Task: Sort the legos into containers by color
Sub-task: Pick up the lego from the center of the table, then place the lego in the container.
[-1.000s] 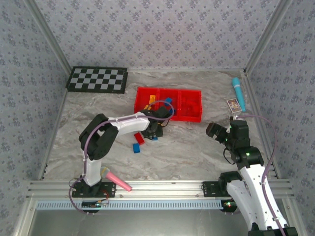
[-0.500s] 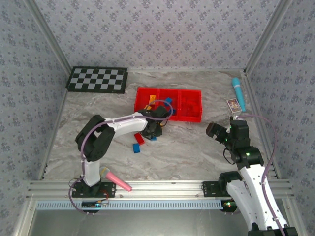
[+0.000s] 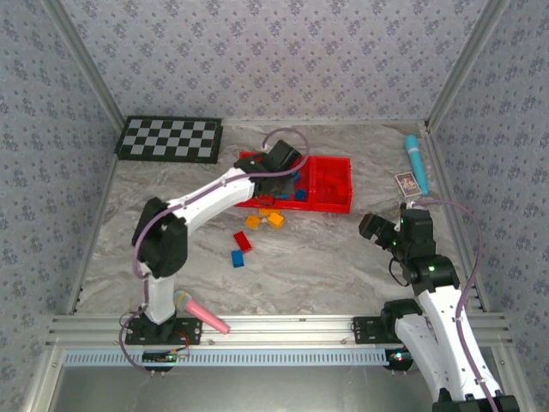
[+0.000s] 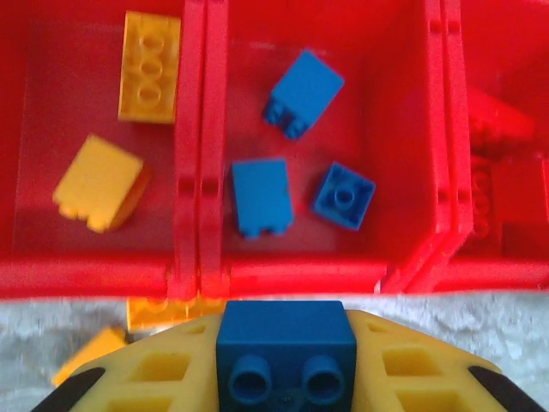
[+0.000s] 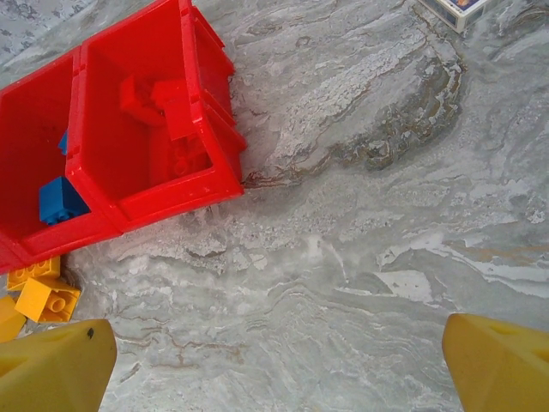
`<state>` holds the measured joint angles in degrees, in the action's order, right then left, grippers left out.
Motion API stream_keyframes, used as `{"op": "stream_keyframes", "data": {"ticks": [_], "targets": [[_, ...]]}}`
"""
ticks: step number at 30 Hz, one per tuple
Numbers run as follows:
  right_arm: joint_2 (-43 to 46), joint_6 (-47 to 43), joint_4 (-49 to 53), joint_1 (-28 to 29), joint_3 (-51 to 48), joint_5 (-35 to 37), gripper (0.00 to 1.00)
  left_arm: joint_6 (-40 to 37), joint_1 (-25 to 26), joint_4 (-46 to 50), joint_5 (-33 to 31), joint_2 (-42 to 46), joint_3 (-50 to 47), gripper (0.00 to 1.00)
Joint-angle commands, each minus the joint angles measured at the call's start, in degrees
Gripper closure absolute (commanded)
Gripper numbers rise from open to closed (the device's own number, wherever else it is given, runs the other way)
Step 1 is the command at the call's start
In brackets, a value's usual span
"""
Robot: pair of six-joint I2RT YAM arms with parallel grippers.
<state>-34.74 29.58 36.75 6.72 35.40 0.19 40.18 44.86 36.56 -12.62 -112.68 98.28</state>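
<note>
The left wrist camera gave detail the overhead view lacked: the left claw was clenched on a blue lego, two studs facing the lens and its long side running finger to finger, just short of the red tray's near wall and in line with the middle compartment. There lay three blue legos. The left compartment held two orange-yellow legos, the longer one pointing toward the far wall, and the right one held red legos. From above, the left arm stretched far forward, elbow raised, its claw over the tray. Loose legos sat on the desk just before the tray. The right arm stood folded near the right edge, the right claw spread wide above bare desk, aimed toward the tray's right end.
</note>
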Motion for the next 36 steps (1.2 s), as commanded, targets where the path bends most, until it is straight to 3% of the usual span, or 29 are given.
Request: {"op": "stream_keyframes", "data": {"ticks": [1, 7, 13, 16, 25, 30, 36], "targets": [[0.9, 0.4, 2.0, -0.3, 1.2, -0.2, 0.00, -3.9, -1.8, 4.6, 1.1, -6.7, 7.6, 0.76], [1.3, -0.6, 3.3, -0.5, 1.5, -0.2, 0.00, -6.4, -3.6, 5.7, 0.5, -15.5, 19.7, 0.76], [1.2, -1.0, 3.4, -0.6, 1.6, 0.0, 0.00, -6.9, -4.8, 5.9, -1.3, -20.1, 25.3, 0.71], [1.2, -1.2, 3.8, -0.7, 1.9, 0.1, 0.00, -7.2, -5.2, 4.8, -1.0, -20.5, 25.8, 0.63], [1.4, -0.8, 4.6, -0.7, 2.0, 0.3, 0.00, -9.0, -5.2, -2.8, 0.8, -15.6, 18.9, 0.25], [1.4, -0.5, 4.4, -0.7, 2.0, 0.4, 0.00, -10.5, -5.2, -2.0, 2.3, -13.1, 17.5, 0.01], [1.3, -0.1, 3.7, -0.7, 1.9, 0.8, 0.00, -10.7, -5.3, -2.6, 4.9, -8.4, 11.1, 0.00]]}}
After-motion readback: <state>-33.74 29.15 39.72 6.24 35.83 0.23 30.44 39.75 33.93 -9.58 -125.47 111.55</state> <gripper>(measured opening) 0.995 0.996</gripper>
